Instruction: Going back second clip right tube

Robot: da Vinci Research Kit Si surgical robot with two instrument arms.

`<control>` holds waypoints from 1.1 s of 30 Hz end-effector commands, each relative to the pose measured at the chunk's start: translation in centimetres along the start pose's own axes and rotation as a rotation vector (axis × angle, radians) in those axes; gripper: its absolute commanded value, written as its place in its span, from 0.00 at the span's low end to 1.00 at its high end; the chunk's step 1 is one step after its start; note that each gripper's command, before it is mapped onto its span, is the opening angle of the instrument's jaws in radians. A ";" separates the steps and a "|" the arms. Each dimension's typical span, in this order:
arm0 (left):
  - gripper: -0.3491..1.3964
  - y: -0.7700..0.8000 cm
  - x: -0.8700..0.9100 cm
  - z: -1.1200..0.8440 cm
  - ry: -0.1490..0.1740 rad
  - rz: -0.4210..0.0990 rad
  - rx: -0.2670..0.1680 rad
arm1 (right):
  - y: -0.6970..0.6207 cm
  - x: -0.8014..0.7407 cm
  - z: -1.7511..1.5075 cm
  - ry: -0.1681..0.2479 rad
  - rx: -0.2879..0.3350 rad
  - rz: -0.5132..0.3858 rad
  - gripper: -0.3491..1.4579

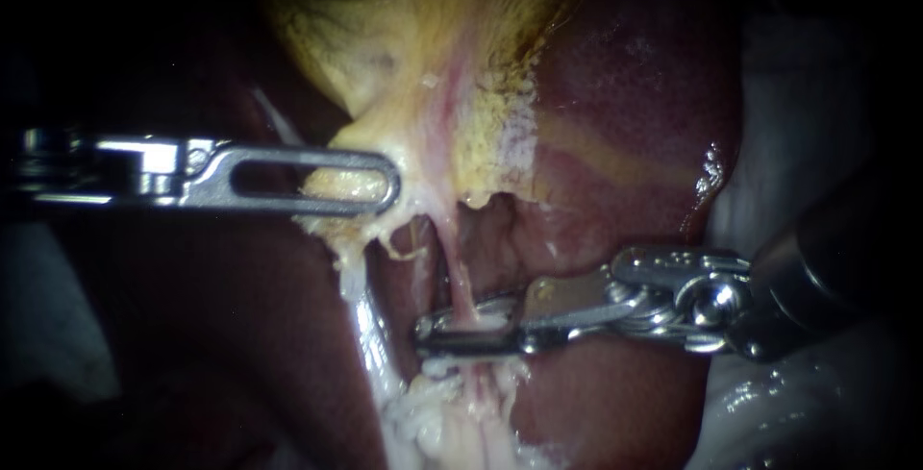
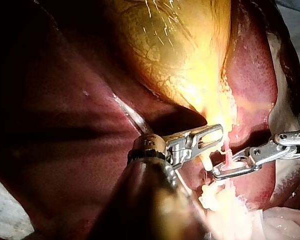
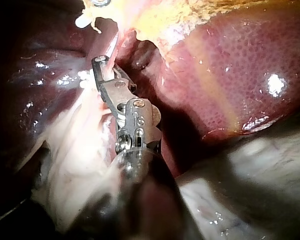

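Endoscope view: the right instrument [image 1: 430, 333] has its jaws slightly open astride the right tube [image 1: 460, 287], below the gallbladder [image 1: 385, 37] which the left instrument [image 1: 387, 182] grips; I see no clip, and the withdrawal seems not yet begun.

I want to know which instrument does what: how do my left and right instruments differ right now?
In the endoscope view, the left instrument lies level and higher, its jaws shut on yellowish gallbladder tissue. The right instrument sits lower and slants, its tip at the pale tube beside the liver. Both are shiny metal.
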State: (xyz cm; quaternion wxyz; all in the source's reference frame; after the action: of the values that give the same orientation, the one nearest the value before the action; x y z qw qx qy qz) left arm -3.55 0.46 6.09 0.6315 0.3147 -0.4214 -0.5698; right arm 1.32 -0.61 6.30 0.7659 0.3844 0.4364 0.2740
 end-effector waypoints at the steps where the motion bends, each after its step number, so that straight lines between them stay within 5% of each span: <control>1: 0.00 0.00 0.00 0.00 0.000 0.000 0.000 | 0.00 0.00 0.00 0.000 0.000 0.000 0.00; 8: 0.00 0.01 0.00 0.00 0.000 0.001 0.000 | -0.01 -0.01 0.01 -0.003 0.007 0.005 0.00; 11: 0.00 0.02 0.00 0.00 0.000 0.001 0.001 | -0.04 -0.01 0.03 0.025 -0.010 -0.198 0.26; 13: 0.00 0.03 0.00 0.00 0.000 0.001 0.001 | -0.03 0.01 0.06 0.065 -0.031 -0.251 0.46; 15: 0.00 0.03 0.00 0.00 0.001 0.001 0.001 | -0.03 0.01 0.08 0.091 -0.064 -0.303 0.47; 25: 0.00 0.05 0.00 -0.02 0.002 0.002 0.002 | -0.04 -0.04 -0.02 0.087 -0.053 -0.405 0.47; 33: 0.00 0.06 0.00 -0.03 0.002 0.002 0.003 | -0.08 0.08 -0.63 0.087 -0.080 -0.560 0.47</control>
State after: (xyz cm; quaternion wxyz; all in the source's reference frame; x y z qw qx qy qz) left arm -3.49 0.47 6.13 0.6323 0.3155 -0.4216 -0.5683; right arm 0.73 -0.32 5.93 0.8077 0.2004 0.5490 0.0783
